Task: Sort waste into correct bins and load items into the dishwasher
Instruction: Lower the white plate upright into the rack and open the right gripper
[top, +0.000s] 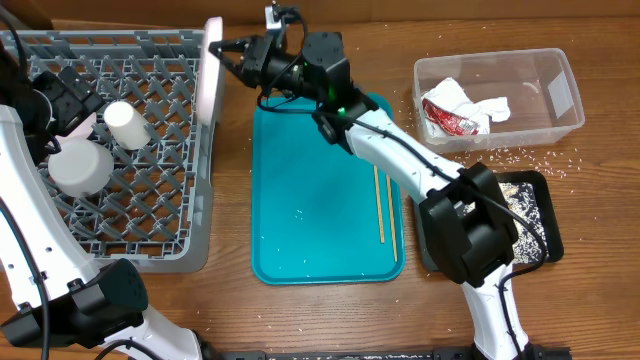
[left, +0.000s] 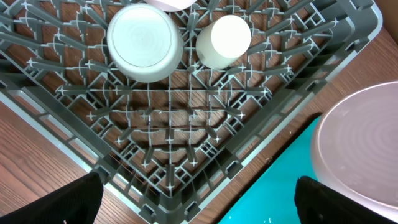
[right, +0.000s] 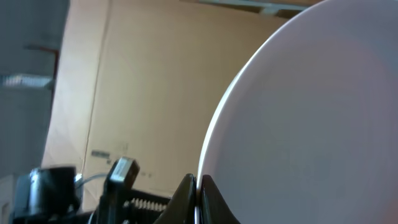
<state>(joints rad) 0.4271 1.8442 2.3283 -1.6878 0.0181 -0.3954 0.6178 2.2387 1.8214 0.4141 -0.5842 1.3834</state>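
Overhead: the right end effector (top: 228, 52) pinches a pink plate (top: 212, 70), which stands on edge at the right edge of the grey dish rack (top: 150, 250). Two white cups (top: 127, 125) (top: 78, 168) sit upside down in the rack. Chopsticks (top: 380, 205) lie on the teal tray (top: 320, 230).

Left wrist: the left end effector (left: 199, 183) is spread wide above the rack's corner, with nothing between its fingers.

Right wrist: both fingers (right: 186, 199) clamp the plate's rim.
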